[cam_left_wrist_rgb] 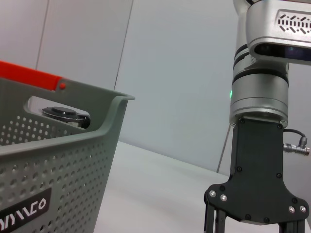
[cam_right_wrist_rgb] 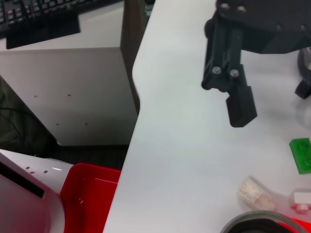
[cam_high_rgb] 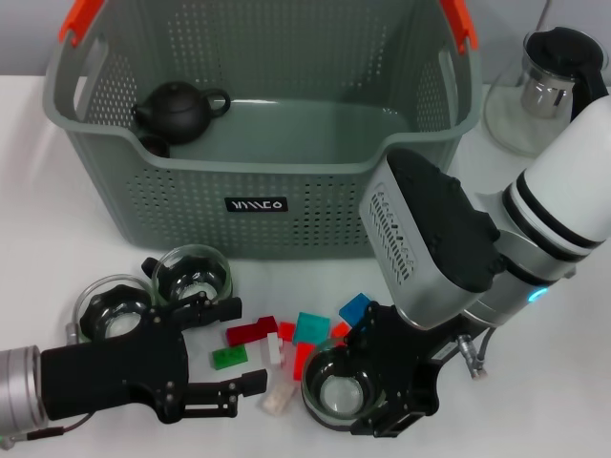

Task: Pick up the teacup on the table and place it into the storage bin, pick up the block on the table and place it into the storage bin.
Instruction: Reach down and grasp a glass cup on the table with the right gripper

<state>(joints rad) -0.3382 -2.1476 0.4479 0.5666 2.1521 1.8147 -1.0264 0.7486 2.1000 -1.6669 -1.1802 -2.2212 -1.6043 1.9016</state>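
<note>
The grey-green storage bin [cam_high_rgb: 258, 181] stands at the back with a black teapot [cam_high_rgb: 179, 110] inside. A glass teacup [cam_high_rgb: 329, 391] sits on the table between the open fingers of my right gripper [cam_high_rgb: 361, 382]; its rim [cam_right_wrist_rgb: 257, 224] shows in the right wrist view. Red, teal, blue, white and clear blocks lie in a loose pile [cam_high_rgb: 286, 343]. A green block [cam_high_rgb: 229, 357] [cam_right_wrist_rgb: 302, 155] lies between the spread fingers of my open left gripper [cam_high_rgb: 246, 345], one finger [cam_right_wrist_rgb: 238, 104] showing in the right wrist view. The bin wall [cam_left_wrist_rgb: 58, 165] shows at the left of the left wrist view.
Two more glass cups [cam_high_rgb: 194, 275] [cam_high_rgb: 115, 310] stand beside my left gripper, in front of the bin. A glass teapot [cam_high_rgb: 539, 91] with a black lid stands at the back right. A red bin [cam_right_wrist_rgb: 92, 189] sits below the table's edge.
</note>
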